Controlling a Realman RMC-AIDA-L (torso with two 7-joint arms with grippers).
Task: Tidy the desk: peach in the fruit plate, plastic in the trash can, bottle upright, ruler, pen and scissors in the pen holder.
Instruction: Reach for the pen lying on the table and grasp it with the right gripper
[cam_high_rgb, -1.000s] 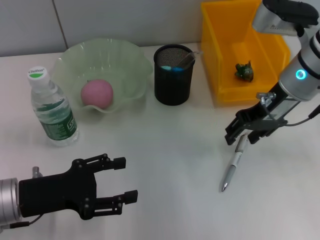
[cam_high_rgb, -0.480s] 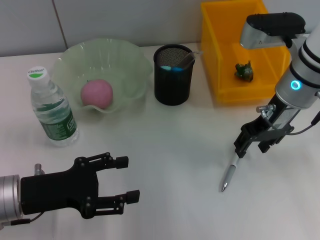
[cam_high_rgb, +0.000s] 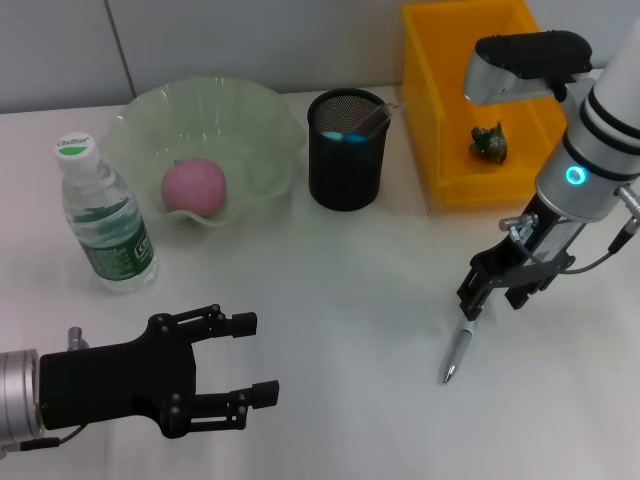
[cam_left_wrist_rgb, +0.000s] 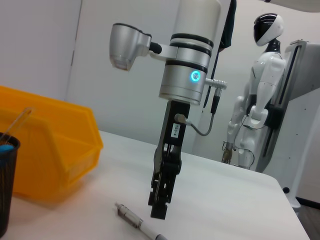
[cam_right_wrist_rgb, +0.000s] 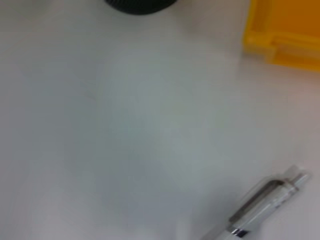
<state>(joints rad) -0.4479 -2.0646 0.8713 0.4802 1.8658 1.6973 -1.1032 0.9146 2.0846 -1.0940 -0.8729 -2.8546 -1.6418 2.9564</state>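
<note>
White bench (cam_high_rgb: 330, 280) carries everything here. A silver pen (cam_high_rgb: 458, 350) lies flat on it toward the robot's right, its clip end pointing up toward the right gripper (cam_high_rgb: 490, 290) and its tip pointing toward the near edge. The right gripper hangs directly over the pen's clip end, pointing down; from the head view and the left wrist view its fingers look close together, but whether they touch the pen cannot be told. In the right wrist view the pen's clip end (cam_right_wrist_rgb: 265, 202) lies on the bare bench, with no fingers showing.

The left gripper (cam_high_rgb: 235, 362) sits low over the bench at the near left, well apart from everything, its fingers spread wide and holding nothing.

At the back, a pink peach (cam_high_rgb: 194, 186) rests inside the pale green wavy plate (cam_high_rgb: 270, 120). Just beside the plate, on the robot's left, a water bottle (cam_high_rgb: 102, 220) stands upright with its cap on. A black mesh pen holder (cam_high_rgb: 345, 150) stands between the plate and a yellow bin (cam_high_rgb: 430, 110); something blue and a clear strip poke out of the holder. A small dark green crumpled piece (cam_high_rgb: 488, 142) lies in the bin.
</note>
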